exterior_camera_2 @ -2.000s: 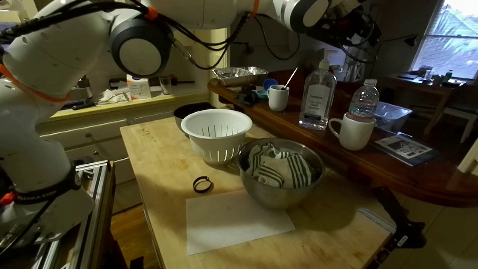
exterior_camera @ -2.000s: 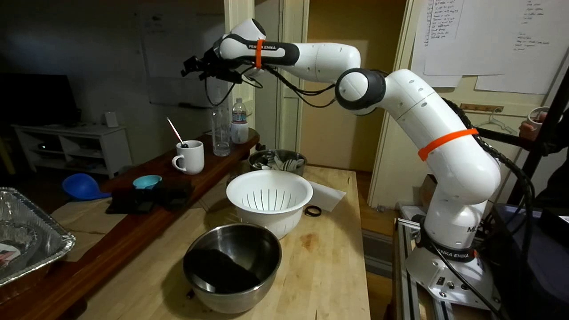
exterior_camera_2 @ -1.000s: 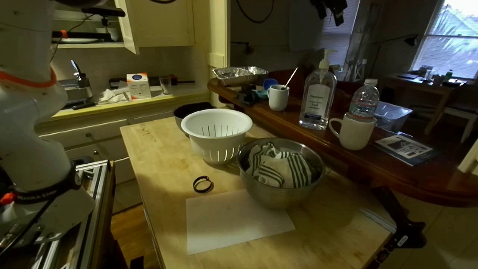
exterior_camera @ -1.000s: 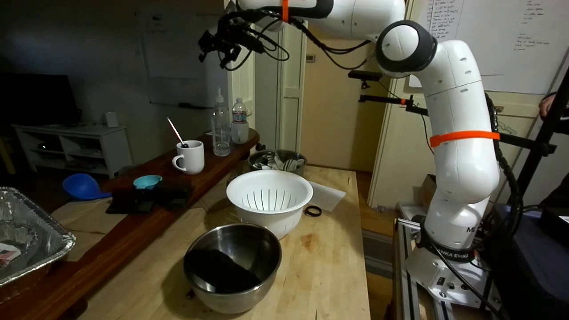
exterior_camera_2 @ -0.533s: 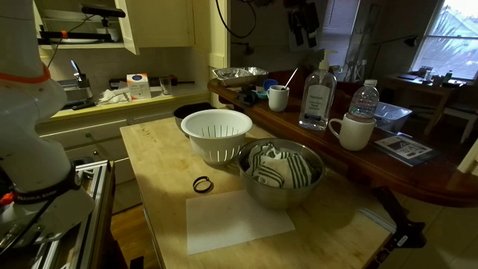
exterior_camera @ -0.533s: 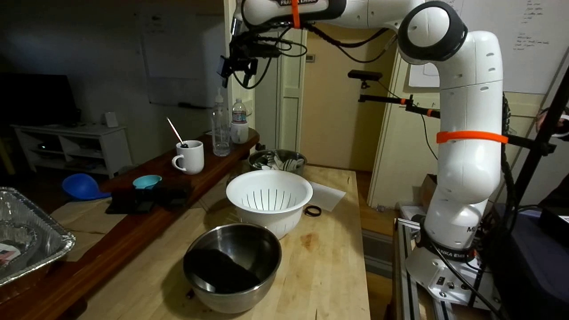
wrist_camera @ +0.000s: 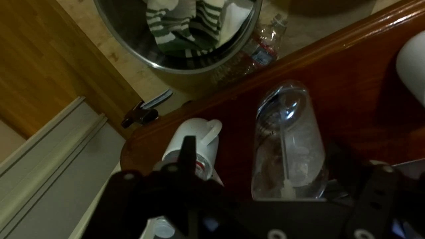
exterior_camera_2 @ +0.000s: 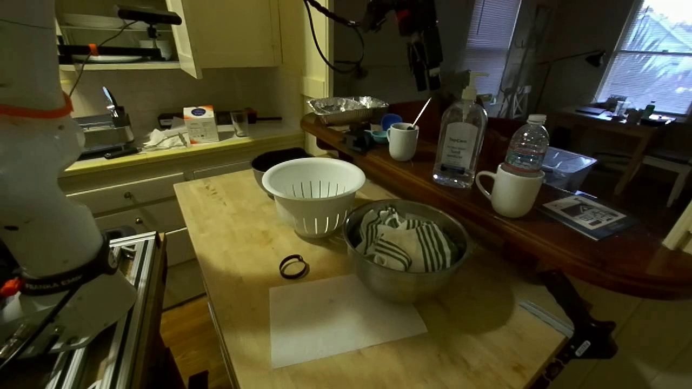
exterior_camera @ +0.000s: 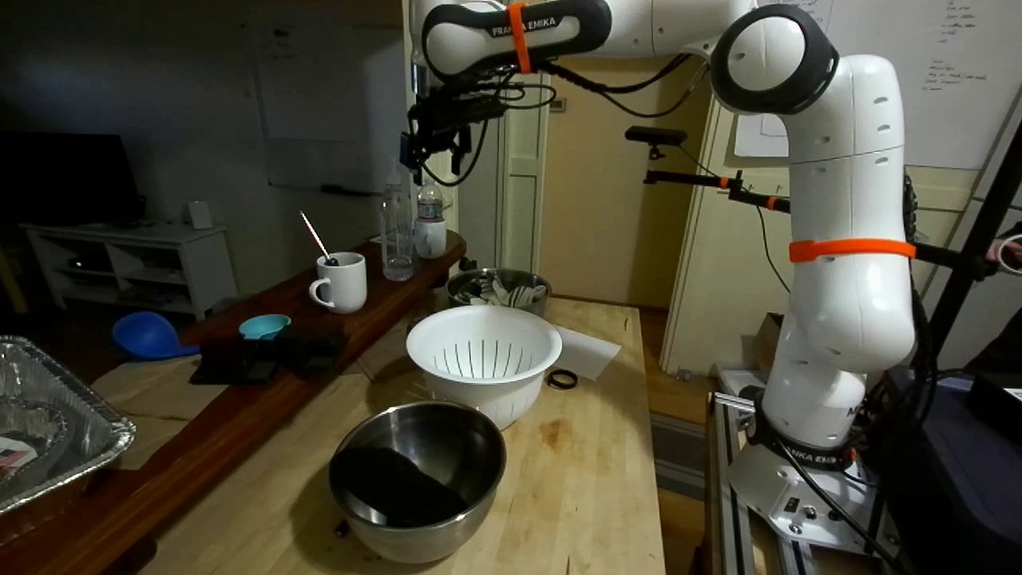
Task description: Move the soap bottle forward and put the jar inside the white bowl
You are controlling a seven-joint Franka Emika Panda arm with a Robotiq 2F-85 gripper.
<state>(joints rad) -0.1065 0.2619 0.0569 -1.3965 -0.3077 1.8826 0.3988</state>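
Soap bottle [exterior_camera_2: 460, 143] upright on the wooden ledge [exterior_camera_2: 627, 260]; pincer [exterior_camera: 437, 171] apart, nothing in it, near the bottle's top.
You'll find it between the white mug with a utensil [exterior_camera_2: 403, 143] and a second white mug [exterior_camera_2: 512, 193]. Clear smooth plastic, fill hard to read: expect some weight, slick walls that give. Take the body mid-height, across its narrower span; spare the pump head [exterior_camera_2: 469, 94], likely to turn or press down.

Dim o/all, daylight thru window [exterior_camera_2: 646, 59] (pale, bluish); wrist view dark, glare on wooden ledge [wrist_camera: 352, 99].
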